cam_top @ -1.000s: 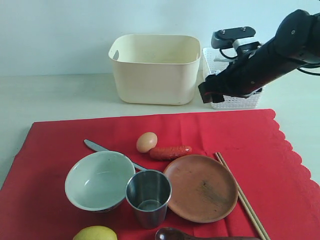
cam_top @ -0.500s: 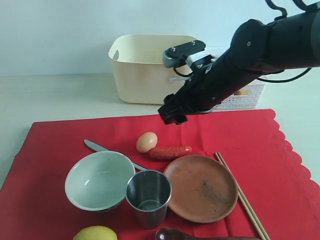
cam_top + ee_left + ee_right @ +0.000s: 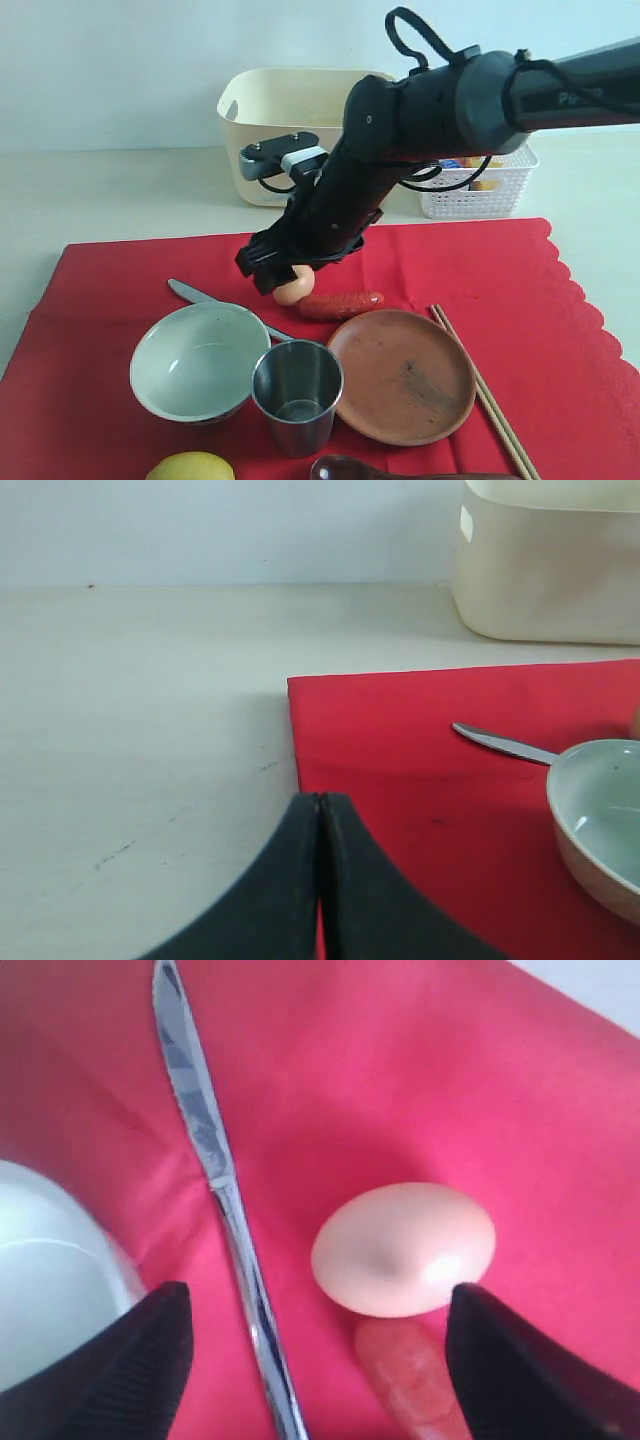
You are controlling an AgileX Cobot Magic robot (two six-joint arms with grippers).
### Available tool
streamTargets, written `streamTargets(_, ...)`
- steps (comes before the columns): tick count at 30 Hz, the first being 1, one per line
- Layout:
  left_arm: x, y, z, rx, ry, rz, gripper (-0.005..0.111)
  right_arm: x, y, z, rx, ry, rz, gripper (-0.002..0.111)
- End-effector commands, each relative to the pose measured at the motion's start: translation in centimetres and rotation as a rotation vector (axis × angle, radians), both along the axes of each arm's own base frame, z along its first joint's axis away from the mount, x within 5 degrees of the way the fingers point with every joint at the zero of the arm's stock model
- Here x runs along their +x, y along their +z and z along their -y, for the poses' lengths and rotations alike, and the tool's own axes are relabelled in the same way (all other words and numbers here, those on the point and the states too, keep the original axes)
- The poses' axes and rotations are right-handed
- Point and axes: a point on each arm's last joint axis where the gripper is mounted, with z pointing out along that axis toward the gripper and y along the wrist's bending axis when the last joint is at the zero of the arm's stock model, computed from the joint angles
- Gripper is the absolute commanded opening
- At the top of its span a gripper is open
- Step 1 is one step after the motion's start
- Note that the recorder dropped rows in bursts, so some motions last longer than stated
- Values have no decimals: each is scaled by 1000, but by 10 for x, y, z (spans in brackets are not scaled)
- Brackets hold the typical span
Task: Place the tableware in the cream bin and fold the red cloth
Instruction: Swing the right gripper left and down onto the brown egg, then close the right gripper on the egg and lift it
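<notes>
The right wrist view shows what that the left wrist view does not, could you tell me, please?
Only the right wrist view: the whole egg, the sausage and the open right tool. Only the left wrist view: the bin and the shut left tool. Both: bare table, the cloth, the knife and part of the bowl.

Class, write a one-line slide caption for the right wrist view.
Open right claw hovers over the egg, beside the metal knife and sausage, on the red cloth.
</notes>
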Motion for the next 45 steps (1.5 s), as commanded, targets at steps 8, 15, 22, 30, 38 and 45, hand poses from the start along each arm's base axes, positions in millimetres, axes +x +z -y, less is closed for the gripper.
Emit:
streamTargets(8, 0, 0, 0, -7, -6, 13, 0, 21, -32, -8, -86, -110, -56, 67)
streamTargets(15, 0, 0, 0, -7, -6, 13, 0, 25, -43, -14, -68, -112, -83, 63)
streamTargets(22, 0, 0, 0, -7, -6, 13, 0, 28, -42, -11, -103, -86, -31, 15)
streamTargets(30, 0, 0, 0, -7, -6, 13, 0, 28, -8, -10, -58, -88, 32, 0)
streamTargets(38, 0, 0, 0, -7, -6, 13, 0, 23, 35, -7, -11, -77, 99, 0)
streamTargets(45, 0, 0, 0, -7, -6, 13, 0, 15, 73, 3, -45, -31, 173, 0)
